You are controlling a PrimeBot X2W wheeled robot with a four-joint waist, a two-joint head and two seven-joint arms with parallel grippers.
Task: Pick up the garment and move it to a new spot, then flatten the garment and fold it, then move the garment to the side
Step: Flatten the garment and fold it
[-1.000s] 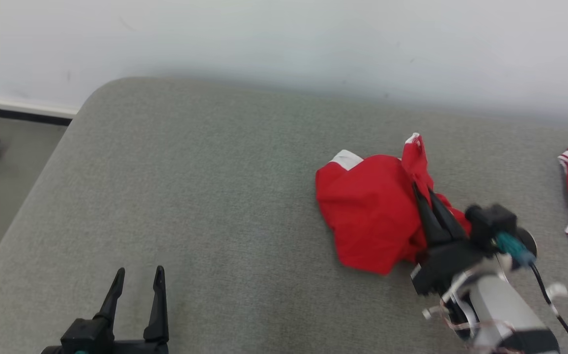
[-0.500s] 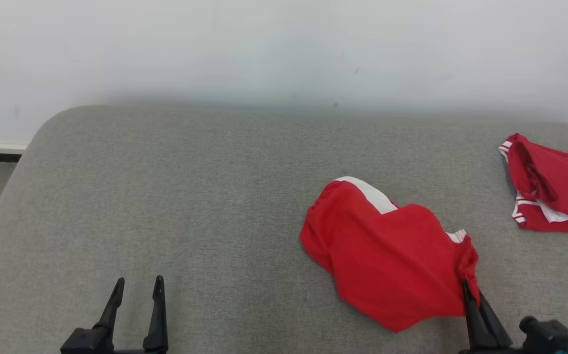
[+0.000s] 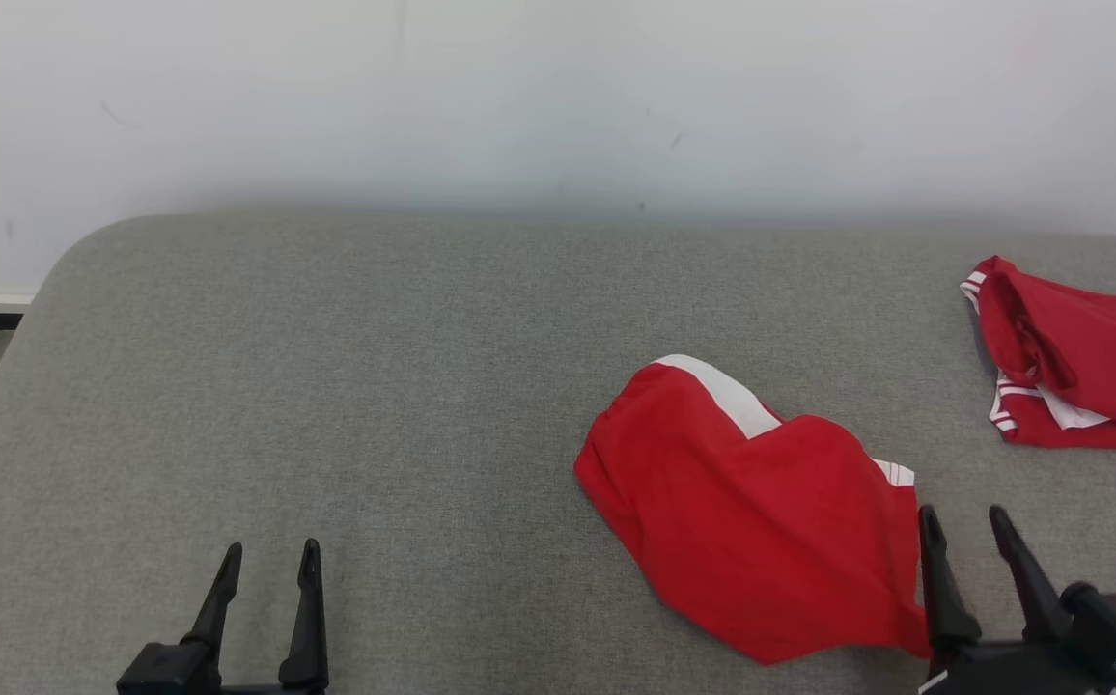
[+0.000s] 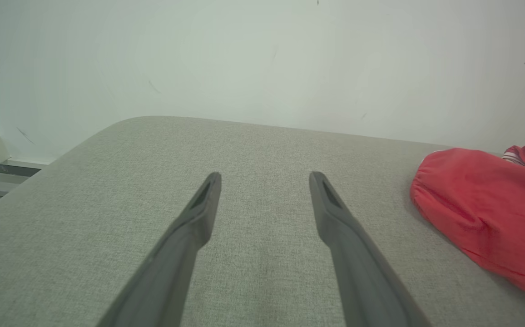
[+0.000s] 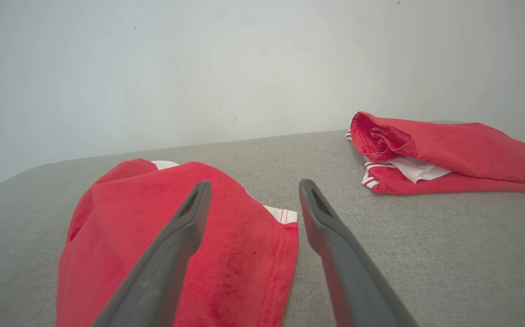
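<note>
A red garment (image 3: 761, 521) with white trim lies loosely spread on the grey cushioned surface (image 3: 404, 386), right of centre. My right gripper (image 3: 962, 521) stands open just off its right hem, holding nothing. In the right wrist view the garment (image 5: 226, 240) lies under and left of the spread fingers (image 5: 185, 218). My left gripper (image 3: 268, 565) is open at the lower left, far from the cloth. The left wrist view has its gripper (image 4: 264, 179) over bare fabric, with the garment (image 4: 489, 213) off to the right.
A second red piece of clothing (image 3: 1079, 362) with white stripes lies bunched at the far right, also seen as a folded heap (image 5: 444, 154) ahead of the right gripper. A pale wall (image 3: 558, 97) backs the surface. The surface's rounded left edge (image 3: 27, 319) drops to the floor.
The right gripper, shut on the garment a second ago, drew it nearer and has opened, leaving it lying flatter. The head camera shifted too. The left gripper stayed put.
</note>
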